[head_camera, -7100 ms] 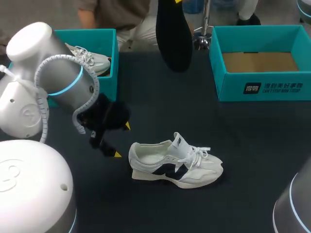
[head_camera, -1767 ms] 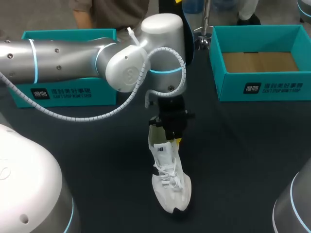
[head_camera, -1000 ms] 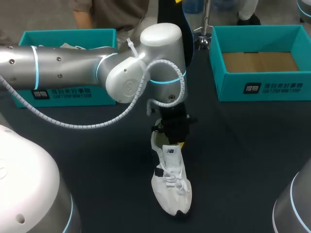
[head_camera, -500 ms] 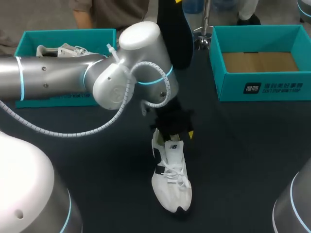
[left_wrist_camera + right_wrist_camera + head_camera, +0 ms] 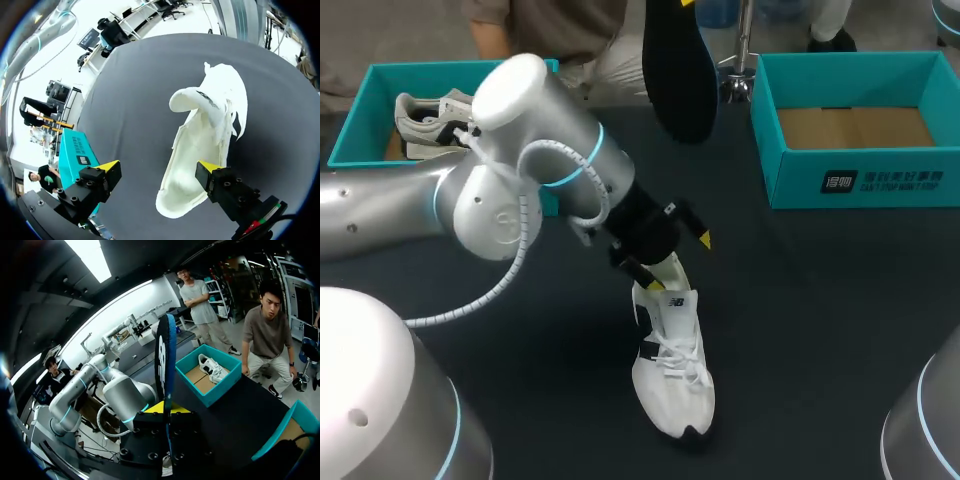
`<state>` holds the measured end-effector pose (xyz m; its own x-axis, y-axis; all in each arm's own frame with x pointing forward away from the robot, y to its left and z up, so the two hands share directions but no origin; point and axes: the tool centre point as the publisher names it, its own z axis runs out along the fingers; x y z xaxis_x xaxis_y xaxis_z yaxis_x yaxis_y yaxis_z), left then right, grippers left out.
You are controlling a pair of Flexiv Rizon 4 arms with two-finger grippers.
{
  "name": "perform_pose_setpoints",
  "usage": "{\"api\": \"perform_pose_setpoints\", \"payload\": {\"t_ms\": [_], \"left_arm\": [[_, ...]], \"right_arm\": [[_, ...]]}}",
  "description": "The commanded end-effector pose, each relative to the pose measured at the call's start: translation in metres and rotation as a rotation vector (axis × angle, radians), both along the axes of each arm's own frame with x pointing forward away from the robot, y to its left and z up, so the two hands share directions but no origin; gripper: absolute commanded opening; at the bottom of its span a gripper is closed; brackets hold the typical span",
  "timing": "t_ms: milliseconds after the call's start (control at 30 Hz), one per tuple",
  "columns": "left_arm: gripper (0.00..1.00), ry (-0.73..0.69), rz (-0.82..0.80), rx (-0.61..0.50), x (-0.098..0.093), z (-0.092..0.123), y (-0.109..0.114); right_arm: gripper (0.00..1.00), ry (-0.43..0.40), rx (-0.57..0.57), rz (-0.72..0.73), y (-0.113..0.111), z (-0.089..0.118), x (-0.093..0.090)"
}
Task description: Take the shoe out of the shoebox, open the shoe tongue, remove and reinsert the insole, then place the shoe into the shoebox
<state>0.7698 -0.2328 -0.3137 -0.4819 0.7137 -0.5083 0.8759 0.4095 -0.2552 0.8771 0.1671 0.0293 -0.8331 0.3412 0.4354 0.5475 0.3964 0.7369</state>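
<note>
So the left gripper (image 5: 668, 256) is hovering spread wide at the shoe (image 5: 672, 370) heel while the right gripper (image 5: 165, 410) is pinching the insole (image 5: 678, 70) aloft, probably for reinserting.

Your left arm (image 5: 510, 170), filling the left half of the head view, is built of smooth silver-grey rounded housings with thin glowing cyan rings at the joints and a white ribbed cable (image 5: 485, 297) looped outside it. The left gripper (image 5: 159, 166) has blocky black fingers dotted with screws, yellow wedge tips, and what may be a red-and-green label. Your right arm (image 5: 925, 420), at lower right, shows only a grey cyan-ringed dome.
</note>
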Motion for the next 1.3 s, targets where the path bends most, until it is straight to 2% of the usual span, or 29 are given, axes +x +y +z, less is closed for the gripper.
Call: {"api": "perform_pose_setpoints", "payload": {"t_ms": [33,400,1000,1067,1300], "left_arm": [[1.0,-0.061,0.094,-0.271,-0.01,0.014,0.021],[1.0,-0.12,0.18,-0.462,-0.013,0.033,0.032],[1.0,-0.12,0.18,-0.462,-0.013,0.033,0.032],[1.0,-0.169,0.158,-0.495,-0.009,0.038,0.036],[1.0,-0.188,0.121,-0.554,0.005,0.045,0.049]], "right_arm": [[0.0,0.001,-0.003,-0.001,0.001,0.0,0.0],[0.0,0.001,-0.003,-0.001,0.001,0.0,0.0],[0.0,0.001,-0.003,-0.001,0.001,0.0,0.0],[0.0,0.001,-0.003,-0.001,0.001,0.0,0.0],[0.0,0.001,-0.003,-0.001,0.001,0.0,0.0]]}}
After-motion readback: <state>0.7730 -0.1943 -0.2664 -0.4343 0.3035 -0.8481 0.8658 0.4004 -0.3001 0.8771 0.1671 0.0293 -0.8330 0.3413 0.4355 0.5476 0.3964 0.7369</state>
